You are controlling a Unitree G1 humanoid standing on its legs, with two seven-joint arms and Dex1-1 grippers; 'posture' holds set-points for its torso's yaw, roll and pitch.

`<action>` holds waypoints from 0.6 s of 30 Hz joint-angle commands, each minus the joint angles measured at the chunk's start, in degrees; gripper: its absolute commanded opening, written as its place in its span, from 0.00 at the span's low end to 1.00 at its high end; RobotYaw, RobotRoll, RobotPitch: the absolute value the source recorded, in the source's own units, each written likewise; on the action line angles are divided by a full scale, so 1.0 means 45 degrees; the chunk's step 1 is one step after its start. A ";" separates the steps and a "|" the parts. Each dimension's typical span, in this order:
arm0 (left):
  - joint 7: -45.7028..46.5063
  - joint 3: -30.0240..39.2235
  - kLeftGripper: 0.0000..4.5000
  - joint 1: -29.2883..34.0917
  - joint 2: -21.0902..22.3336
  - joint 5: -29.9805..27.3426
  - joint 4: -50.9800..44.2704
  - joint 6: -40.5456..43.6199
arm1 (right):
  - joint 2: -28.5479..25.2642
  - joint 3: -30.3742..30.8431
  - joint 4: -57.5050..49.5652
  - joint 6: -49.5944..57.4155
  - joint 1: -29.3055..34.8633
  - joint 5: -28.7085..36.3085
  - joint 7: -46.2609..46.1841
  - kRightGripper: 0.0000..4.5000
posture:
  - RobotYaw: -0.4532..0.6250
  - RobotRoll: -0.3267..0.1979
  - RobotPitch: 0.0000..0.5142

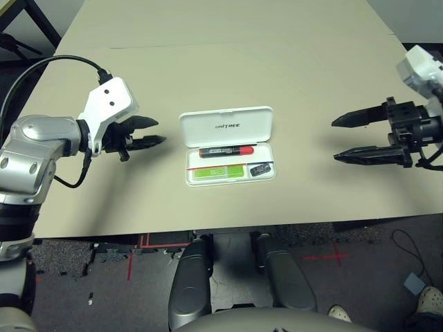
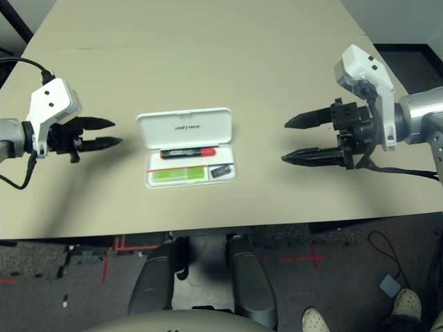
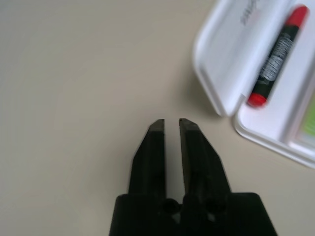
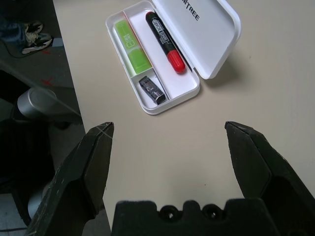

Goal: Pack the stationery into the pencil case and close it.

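Note:
The white pencil case [image 1: 227,124] lies open at the table's middle, its lettered lid folded back. In its tray lie the red-and-black marker [image 1: 226,151], the light-green highlighter [image 1: 219,172] and the small dark grey piece [image 1: 259,169], also seen as marker [image 4: 165,37], highlighter [image 4: 130,44] and grey piece [image 4: 151,90]. My left gripper [image 1: 160,131] hovers just left of the case, its fingers [image 3: 152,147] drawn together to a thin slit with nothing between them. Well to the right of the case, my right gripper [image 2: 284,142] is open wide and empty.
Bare beige tabletop surrounds the case on all sides. The table's front edge [image 1: 228,228] runs close below the case. A black cable [image 1: 41,66] loops behind my left arm. A person's shoe [image 1: 429,301] rests on the floor at the lower right.

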 commanded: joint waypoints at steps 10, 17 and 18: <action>0.0747 -0.0207 0.00 -0.1450 -0.2314 0.0708 0.2868 -0.1395 | -0.0097 -0.0208 -0.0088 -0.0256 0.0373 0.0290 -0.0354 1.00 | 0.38 0.62 0.43; 0.0496 -0.0407 0.00 -0.1821 -0.2920 0.0673 0.3055 -0.1338 | -0.0007 -0.0008 -0.0137 -0.0277 0.0238 0.0316 -0.0496 1.00 | 0.38 0.62 0.43; 0.0476 -0.0426 0.00 -0.1841 -0.2973 0.0673 0.3054 -0.1310 | 0.0015 0.0018 -0.0147 -0.0262 0.0211 0.0317 -0.0518 1.00 | 0.38 0.62 0.43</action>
